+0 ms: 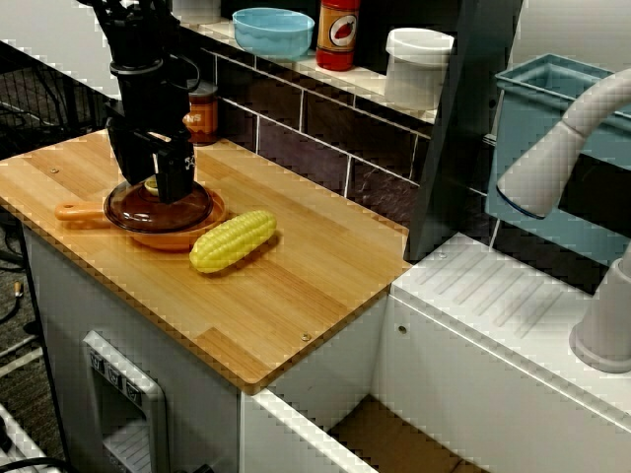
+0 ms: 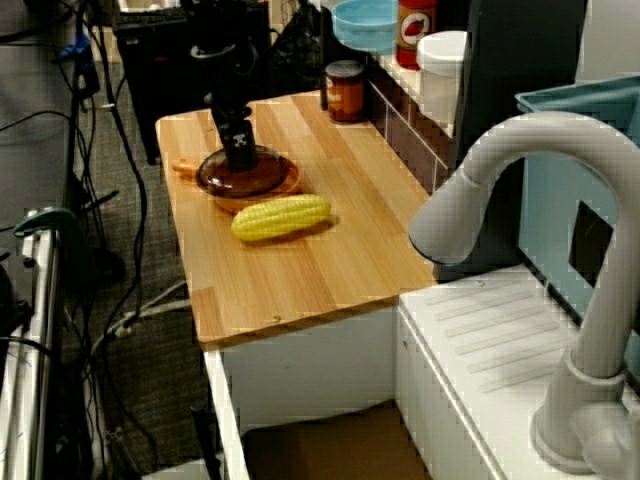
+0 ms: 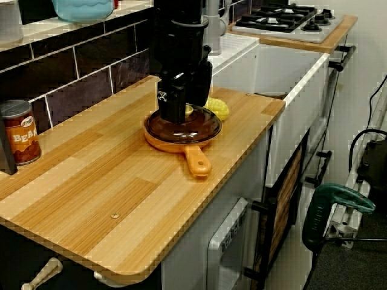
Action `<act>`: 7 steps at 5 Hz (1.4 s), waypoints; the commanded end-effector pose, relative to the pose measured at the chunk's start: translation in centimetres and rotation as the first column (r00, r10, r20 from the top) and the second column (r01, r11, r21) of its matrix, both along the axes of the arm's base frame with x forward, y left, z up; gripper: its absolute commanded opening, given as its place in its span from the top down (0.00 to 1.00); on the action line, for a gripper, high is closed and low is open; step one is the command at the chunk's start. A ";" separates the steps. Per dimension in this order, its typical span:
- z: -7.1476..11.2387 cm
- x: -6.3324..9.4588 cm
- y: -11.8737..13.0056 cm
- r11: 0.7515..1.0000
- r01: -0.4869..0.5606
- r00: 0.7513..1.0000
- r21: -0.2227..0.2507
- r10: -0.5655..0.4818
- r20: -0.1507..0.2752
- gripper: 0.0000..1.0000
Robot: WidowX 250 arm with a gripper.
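So, fingers [image 3: 172,104] down on the brown glass lid [image 3: 181,128] of the orange pan [image 3: 198,162], wooden surface [image 3: 91,199] | straddling its yellow knob [image 3: 188,110], can't tell if clamped | lid's probably stiff, slick, breakable (looks like glass), so grab the knob | corn cob [image 1: 234,239] just beside

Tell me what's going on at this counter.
A single robot arm has its pincer down on the brown glass lid that sits on an orange pan, right at the lid's small knob. Whether the pincer is clamped on it cannot be told. A yellow corn cob lies on the wooden counter beside the pan, and a bean can stands by the tiled wall.
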State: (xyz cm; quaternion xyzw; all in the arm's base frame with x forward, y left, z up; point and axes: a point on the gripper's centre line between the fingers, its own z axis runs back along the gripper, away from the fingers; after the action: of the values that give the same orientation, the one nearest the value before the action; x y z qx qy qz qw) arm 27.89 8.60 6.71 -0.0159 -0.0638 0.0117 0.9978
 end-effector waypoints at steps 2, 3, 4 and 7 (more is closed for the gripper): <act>-0.6 0.6 -0.2 1.000 -0.012 1.000 0.008 0.012 -0.016 0.00; -1.2 0.6 -0.5 1.000 0.017 1.000 -0.015 -0.017 -0.013 1.00; -1.2 0.6 -0.8 1.000 0.012 1.000 -0.007 -0.013 -0.017 1.00; 1.7 2.0 -0.1 1.000 0.011 0.998 -0.020 -0.012 -0.056 1.00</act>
State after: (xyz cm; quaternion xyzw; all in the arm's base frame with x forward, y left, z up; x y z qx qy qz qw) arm 29.03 8.22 7.01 -0.0347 -0.0118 0.0070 0.9993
